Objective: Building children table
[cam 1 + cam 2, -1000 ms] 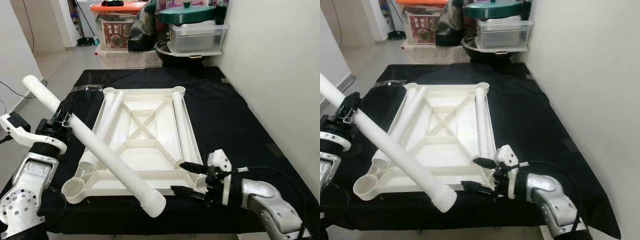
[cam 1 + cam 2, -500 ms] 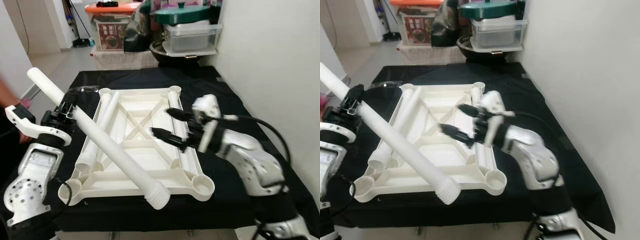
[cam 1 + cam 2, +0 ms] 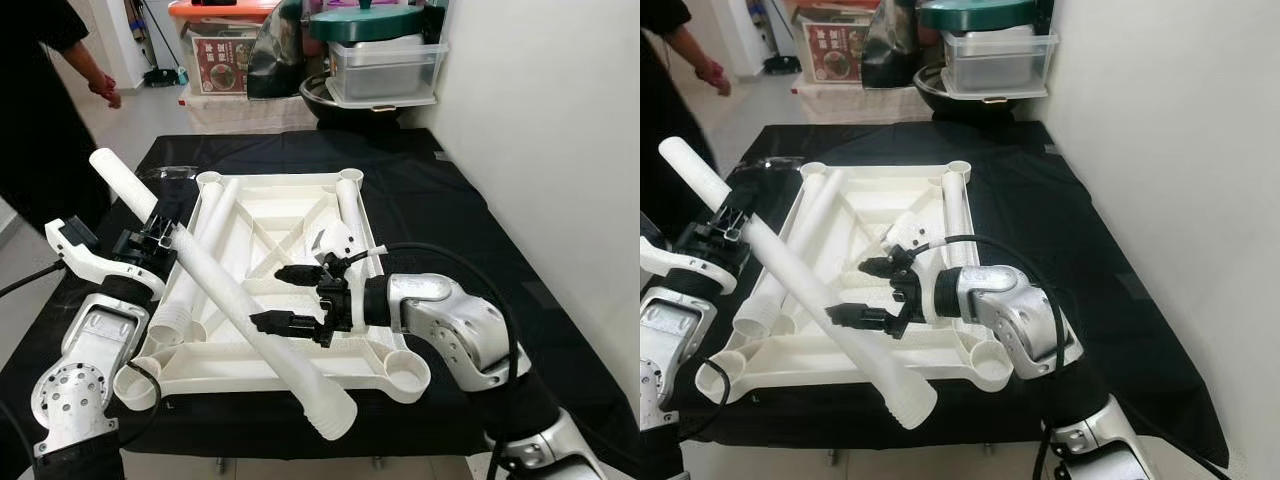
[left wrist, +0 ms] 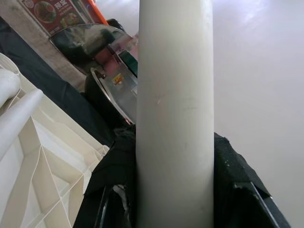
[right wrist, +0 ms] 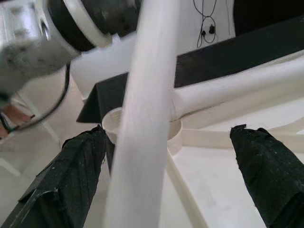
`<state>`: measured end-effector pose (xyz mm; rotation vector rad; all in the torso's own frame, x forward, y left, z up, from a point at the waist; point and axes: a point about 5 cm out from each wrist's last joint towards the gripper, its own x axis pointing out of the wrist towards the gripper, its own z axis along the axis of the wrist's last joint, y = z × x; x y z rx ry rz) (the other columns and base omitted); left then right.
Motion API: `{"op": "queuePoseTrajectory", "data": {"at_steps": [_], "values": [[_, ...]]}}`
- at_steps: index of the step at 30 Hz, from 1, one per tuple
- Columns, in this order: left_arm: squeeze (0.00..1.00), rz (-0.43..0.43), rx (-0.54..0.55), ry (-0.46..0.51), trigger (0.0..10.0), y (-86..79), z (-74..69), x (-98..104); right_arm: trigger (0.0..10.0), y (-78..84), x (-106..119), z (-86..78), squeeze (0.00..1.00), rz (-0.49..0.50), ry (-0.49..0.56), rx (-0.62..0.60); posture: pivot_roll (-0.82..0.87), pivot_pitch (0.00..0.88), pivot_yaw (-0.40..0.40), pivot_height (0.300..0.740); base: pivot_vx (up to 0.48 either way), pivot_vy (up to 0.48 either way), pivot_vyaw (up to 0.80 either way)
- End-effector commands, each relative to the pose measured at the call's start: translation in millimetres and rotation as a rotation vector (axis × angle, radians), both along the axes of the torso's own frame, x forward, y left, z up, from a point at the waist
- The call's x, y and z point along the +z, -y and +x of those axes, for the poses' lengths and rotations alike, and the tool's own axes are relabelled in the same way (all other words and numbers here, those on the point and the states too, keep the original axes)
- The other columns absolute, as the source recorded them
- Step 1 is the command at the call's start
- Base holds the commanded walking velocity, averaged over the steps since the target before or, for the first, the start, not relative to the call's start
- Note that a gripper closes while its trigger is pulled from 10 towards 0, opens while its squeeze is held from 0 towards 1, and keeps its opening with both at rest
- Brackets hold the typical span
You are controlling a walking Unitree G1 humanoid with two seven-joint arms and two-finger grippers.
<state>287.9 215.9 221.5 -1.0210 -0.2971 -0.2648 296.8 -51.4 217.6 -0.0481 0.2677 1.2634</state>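
My left hand (image 3: 150,243) is clamped on a white table leg (image 3: 225,290), holding it slanted over the upside-down tabletop (image 3: 290,250) on the black-covered desk (image 3: 450,230). My right hand (image 3: 290,298) is wide open, fingers either side of that leg mid-way down. Three more legs (image 3: 352,225) lie inside the frame.

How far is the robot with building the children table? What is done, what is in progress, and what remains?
Done: the white tabletop lies upside down on the black cloth, sockets facing up, none holding a leg. In hand: the left gripper holds one leg tube slanted above the frame, and the open right gripper reaches around its lower part. Left: seating this leg, plus the loose legs lying inside the frame.
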Motion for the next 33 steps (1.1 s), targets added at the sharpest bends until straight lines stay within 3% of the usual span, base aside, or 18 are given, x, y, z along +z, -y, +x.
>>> {"op": "queuePoseTrajectory", "data": {"at_steps": [1, 11, 16, 21, 25, 33], "values": [[0.0, 0.014, -0.009, 0.002, 10.0, 3.6, 0.7, -1, 10.0, -6.9, 10, -2.3, 0.0, 0.008, -0.012, 0.017, -0.01, 0.0, -0.003, 0.74, 0.0, 0.0, 0.0], [0.0, 0.045, -0.037, 0.011, 10.0, 12.4, 5.5, 1, 10.0, -23.6, 23, -10.3, 0.0, -0.001, -0.078, 0.108, -0.01, 0.0, -0.006, 0.74, 0.0, 0.0, 0.0], [0.0, 0.046, -0.053, 0.015, 10.0, 19.6, 6.0, 0, 10.0, -35.1, 4, -24.3, 0.0, -0.101, -0.142, 0.19, -0.01, 0.0, -0.018, 0.74, 0.0, 0.0, 0.0], [0.0, 0.042, -0.073, 0.024, 10.0, 27.2, 5.7, 1, 10.0, -41.0, -20, -14.2, 0.0, -0.196, -0.159, 0.107, 0.0, 0.0, -0.02, 0.74, 0.0, 0.0, 0.0], [0.0, 0.043, -0.08, 0.027, 10.0, 29.5, 5.8, 1, 10.0, -43.0, -23, -5.5, 0.0, -0.208, -0.157, 0.042, 0.0, 0.0, -0.021, 0.74, 0.0, 0.0, 0.0], [0.0, 0.053, -0.082, 0.024, 10.0, 31.2, 5.5, -1, 10.0, -34.7, -6, 16.2, 0.0, -0.155, -0.144, -0.078, 0.0, 0.0, -0.02, 0.74, 0.0, 0.0, 0.0]]}}
